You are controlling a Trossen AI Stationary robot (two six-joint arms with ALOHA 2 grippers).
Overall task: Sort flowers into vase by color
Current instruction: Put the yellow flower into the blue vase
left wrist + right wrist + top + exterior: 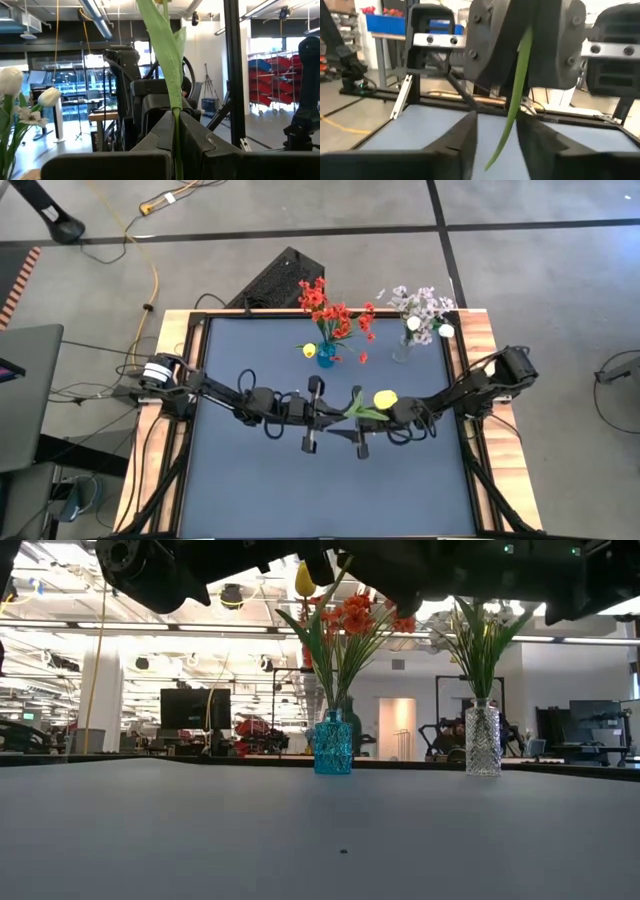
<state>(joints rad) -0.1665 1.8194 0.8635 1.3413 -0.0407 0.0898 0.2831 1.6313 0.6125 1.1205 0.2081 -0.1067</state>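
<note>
Green stem of the yellow tulip (384, 398) runs across the counter's middle, from the left gripper (333, 420) to the right gripper (372, 414). The left jaws are closed on the stem. The right jaws sit around it, but I cannot tell if they grip.

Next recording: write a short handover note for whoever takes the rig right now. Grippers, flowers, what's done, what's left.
Left gripper: shut on the yellow tulip, held by its stem above mid-table.
Right gripper: fingers either side of the same stem, not clamped; handover under way.
Blue vase: red flowers, one yellow tulip.
Clear vase: lilac sprays, white tulips.
Left: finish the transfer, then place this tulip, probably in the blue vase.
</note>
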